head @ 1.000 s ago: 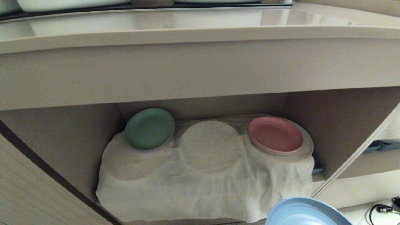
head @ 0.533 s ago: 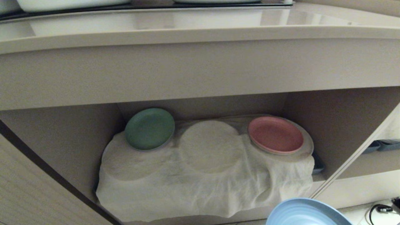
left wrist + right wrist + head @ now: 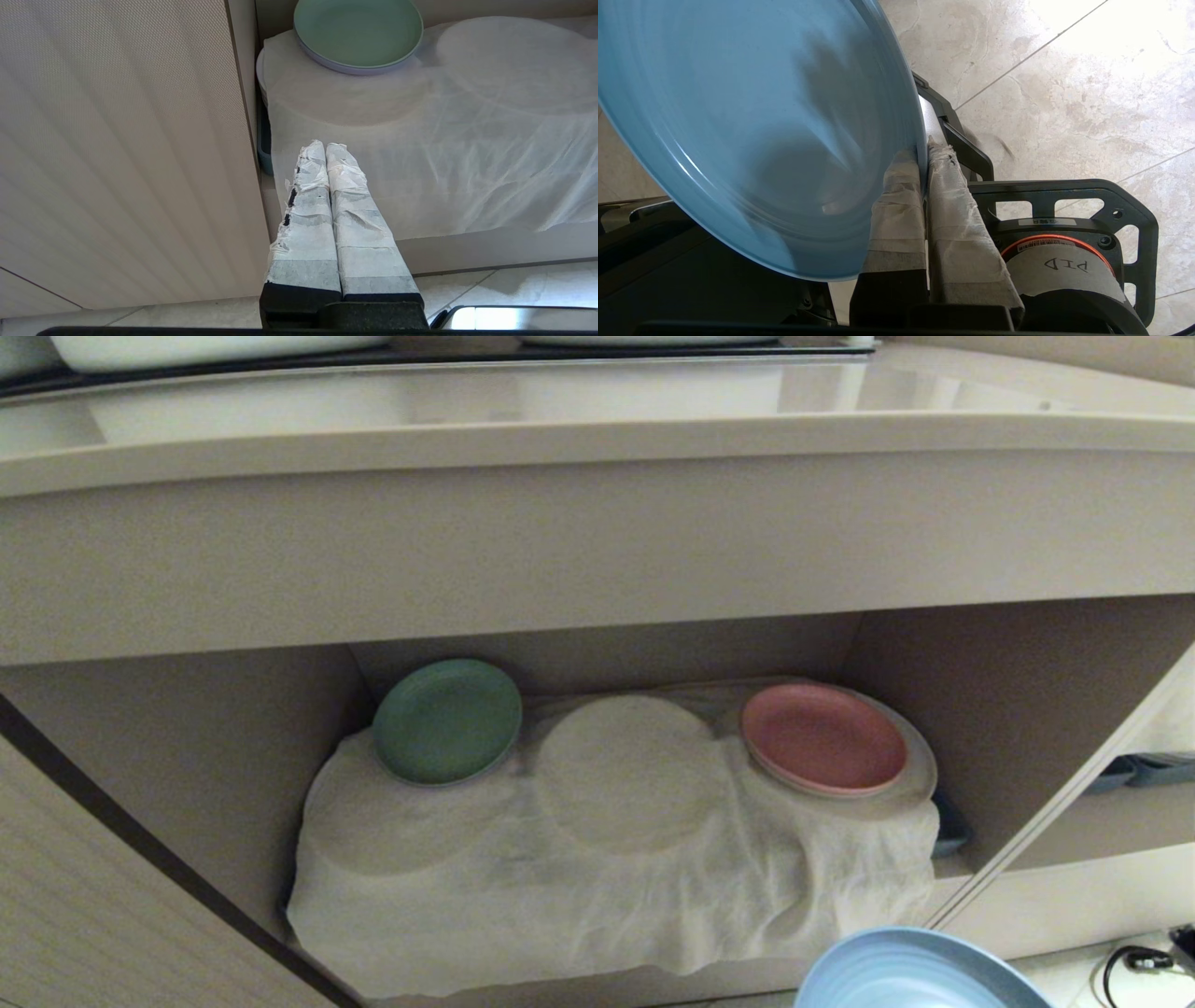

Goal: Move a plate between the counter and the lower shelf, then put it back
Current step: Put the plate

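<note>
While the right claw (image 3: 924, 154) pinches the plate (image 3: 752, 130) by its rim below the shelf (image 3: 597, 887), the carry is underway; next it must lift to the table (image 3: 597, 401).

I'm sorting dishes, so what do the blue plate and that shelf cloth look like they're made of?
Blue plate: probably plastic or a fibre composite, with a satin sheen, faint concentric rings and a thin rim. Cloth: thin white fabric, possibly non-woven, matte, wrinkled and draped over round bumps.
</note>
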